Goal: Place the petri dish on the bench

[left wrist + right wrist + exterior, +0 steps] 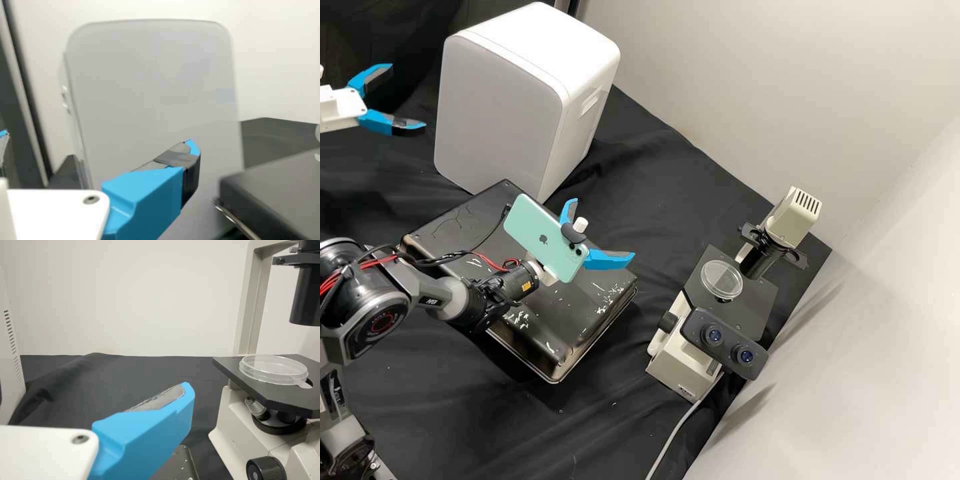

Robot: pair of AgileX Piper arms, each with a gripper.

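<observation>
- Black cloth-covered bench [667, 180] stands against plain white walls.
- Clear round plastic petri dish [721, 279] lies flat on the black stage of the white microscope [677, 360], near the bench's right end, lifted off the cloth.
- Right gripper [601, 230] hangs above the dark, scratched metal tray [580, 327], its blue fingers spread wide and holding nothing, well apart from the dish.
- Left gripper [407, 97] hovers just beside the tall white rounded box [520, 93], its fingers likewise wide and empty.

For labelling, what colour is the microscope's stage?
Black stage; best seen in right wrist view.
</observation>
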